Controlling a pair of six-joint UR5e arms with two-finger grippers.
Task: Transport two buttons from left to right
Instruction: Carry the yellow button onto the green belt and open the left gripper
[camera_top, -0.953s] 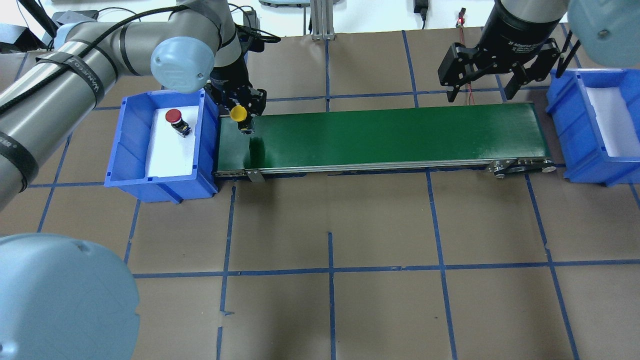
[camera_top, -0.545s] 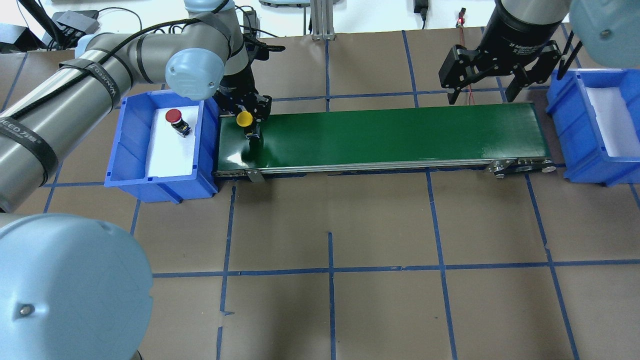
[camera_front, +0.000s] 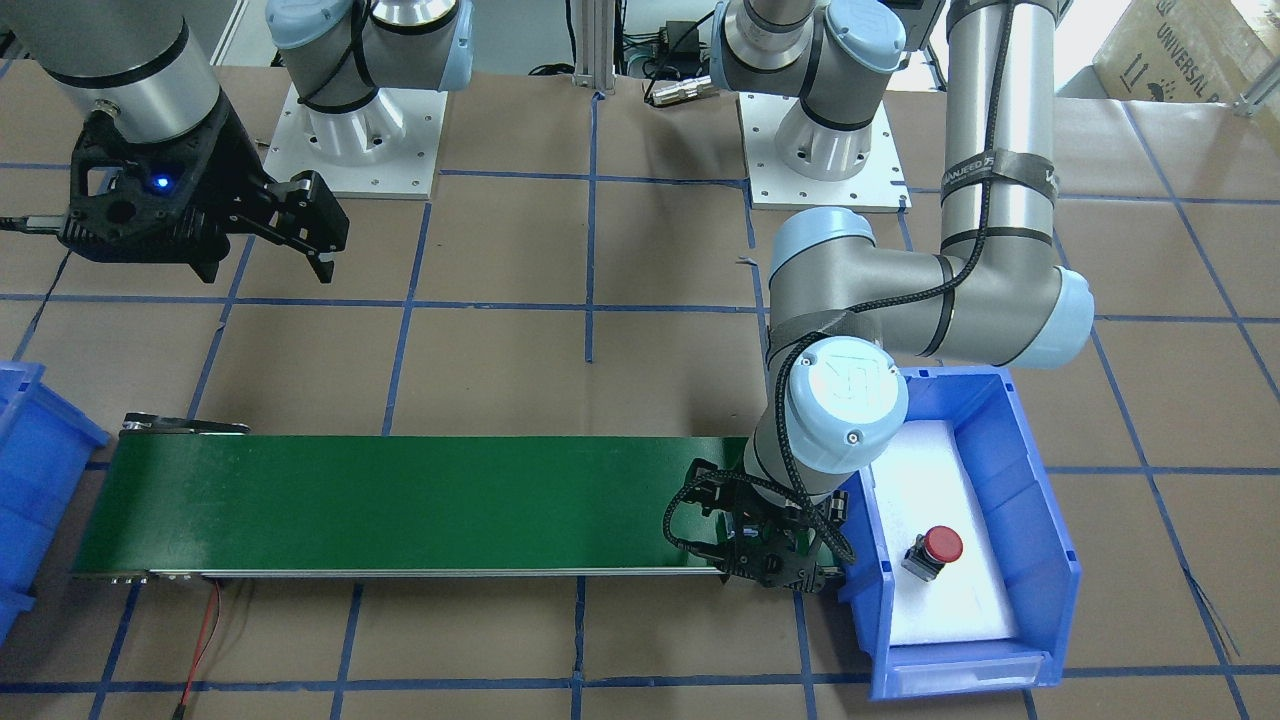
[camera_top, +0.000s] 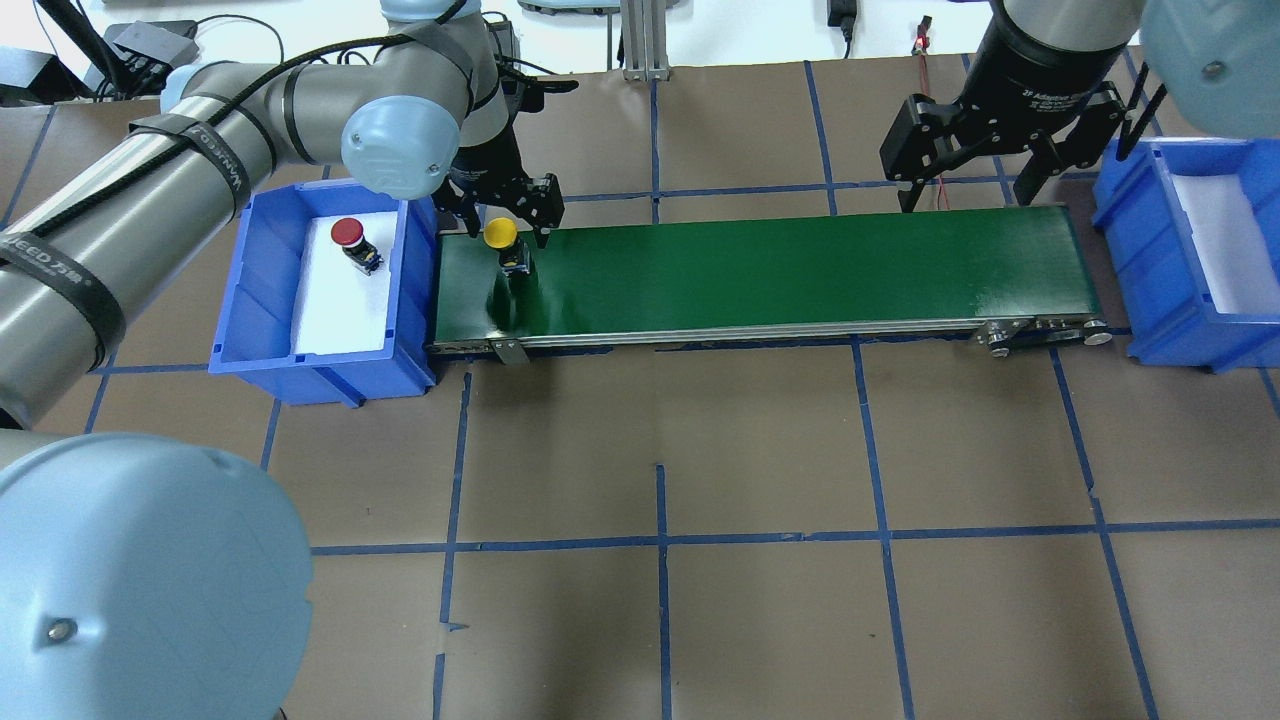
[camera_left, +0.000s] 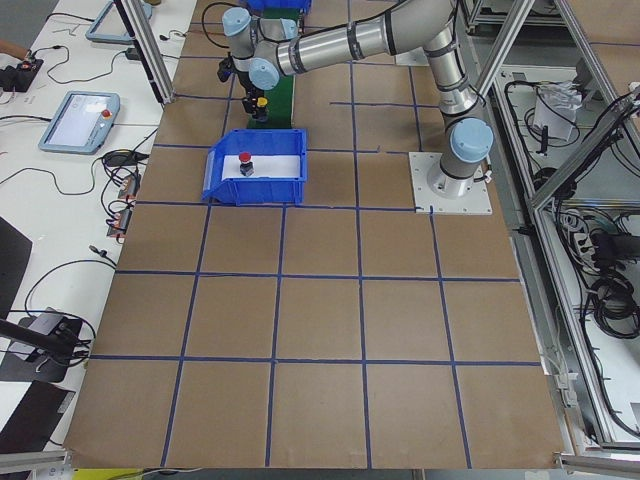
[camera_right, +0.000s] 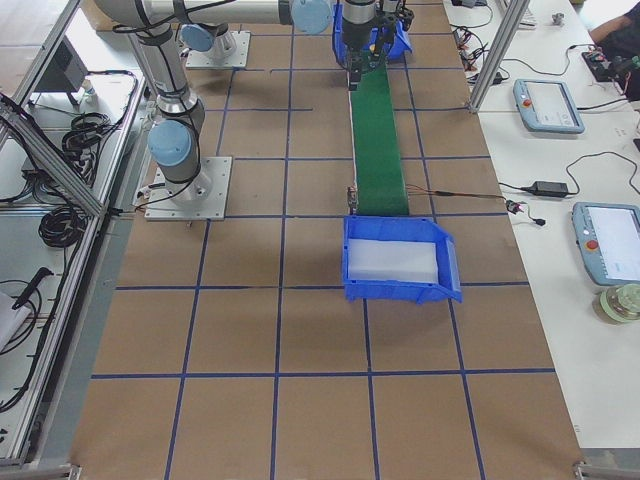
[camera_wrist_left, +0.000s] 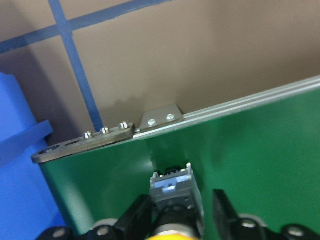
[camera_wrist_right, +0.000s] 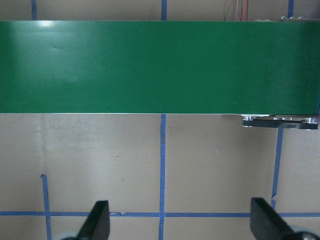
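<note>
We find the left hand (camera_top: 507, 226) low over one end of the green conveyor belt (camera_top: 780, 270), its fingers (camera_wrist_left: 138, 216) spread to either side of the yellow button (camera_top: 501, 235). That button stands cap up on the belt directly between them. In the wrist view a strip of green shows beside its grey switch body, so this hand is open and gripping nothing. The red button (camera_top: 347, 232) rests on the white liner of the blue bin (camera_top: 260, 300) just beside that hand, off the belt's end. Well apart from both, the right hand (camera_top: 968, 190) hovers at the belt's other end with its fingers wide and nothing between them, and a second blue bin (camera_top: 1150, 270) stands just beside it on the tabletop (camera_top: 760, 440).
</note>
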